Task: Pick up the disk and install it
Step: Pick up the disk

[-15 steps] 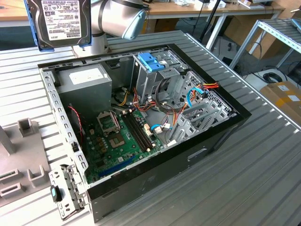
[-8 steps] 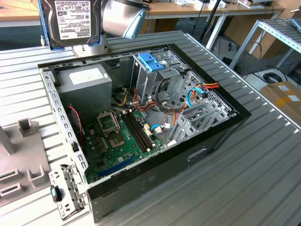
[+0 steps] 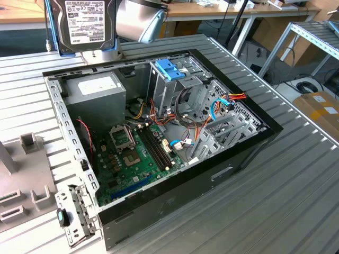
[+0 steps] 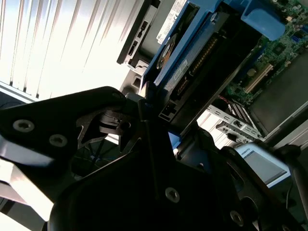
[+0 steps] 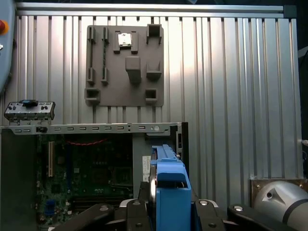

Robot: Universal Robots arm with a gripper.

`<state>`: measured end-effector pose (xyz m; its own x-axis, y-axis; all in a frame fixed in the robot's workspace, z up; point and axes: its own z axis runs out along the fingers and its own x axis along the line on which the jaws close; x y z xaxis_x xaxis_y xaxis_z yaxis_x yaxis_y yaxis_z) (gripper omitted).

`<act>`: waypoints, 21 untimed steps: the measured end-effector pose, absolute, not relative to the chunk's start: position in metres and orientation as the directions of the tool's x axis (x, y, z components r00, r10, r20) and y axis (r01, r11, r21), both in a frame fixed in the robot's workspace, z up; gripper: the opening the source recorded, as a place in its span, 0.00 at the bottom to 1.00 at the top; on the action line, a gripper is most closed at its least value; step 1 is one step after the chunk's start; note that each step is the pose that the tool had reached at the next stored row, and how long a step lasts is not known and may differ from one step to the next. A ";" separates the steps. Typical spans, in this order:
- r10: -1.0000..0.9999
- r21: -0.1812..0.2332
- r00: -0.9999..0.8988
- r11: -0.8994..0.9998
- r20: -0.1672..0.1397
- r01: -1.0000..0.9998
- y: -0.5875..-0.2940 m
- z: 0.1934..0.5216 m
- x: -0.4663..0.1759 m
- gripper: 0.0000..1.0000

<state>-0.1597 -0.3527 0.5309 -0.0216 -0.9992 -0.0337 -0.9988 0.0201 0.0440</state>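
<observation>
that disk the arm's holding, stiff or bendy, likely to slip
Likely stiff: the disk is a flat metal slab, held upright without sagging. Probably heavy for its size. Its blue plastic rails look smooth, so it might slip.

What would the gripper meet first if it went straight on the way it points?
Probably the grey power-supply box, met by the disk that the gripper clamps, though depth is unclear.
</observation>
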 end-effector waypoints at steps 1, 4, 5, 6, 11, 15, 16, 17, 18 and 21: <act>-0.999 0.044 -0.022 0.020 -0.034 -0.999 -0.353 0.531 -0.159 0.37; -0.999 0.044 -0.022 0.020 -0.034 -0.999 -0.353 0.531 -0.156 0.37; -0.999 0.044 -0.022 0.020 -0.034 -0.999 -0.353 0.531 -0.154 0.37; -0.999 0.044 -0.022 0.020 -0.034 -0.999 -0.353 0.531 -0.153 0.37; -0.999 0.044 -0.022 0.020 -0.034 -0.999 -0.353 0.531 -0.145 0.37; -0.999 0.044 -0.022 0.020 -0.034 -0.999 -0.353 0.531 -0.139 0.37; -0.999 0.044 -0.022 0.020 -0.034 -0.999 -0.353 0.531 -0.138 0.37; -0.999 0.044 -0.022 0.020 -0.034 -0.999 -0.353 0.531 -0.137 0.37; -0.999 0.044 -0.022 0.020 -0.034 -0.999 -0.353 0.531 -0.137 0.37; -0.999 0.044 -0.022 0.020 -0.034 -0.999 -0.353 0.531 -0.136 0.37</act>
<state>-0.1361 -0.3527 0.5308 -0.0217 -0.9992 -0.0337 -0.9988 0.0202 0.0440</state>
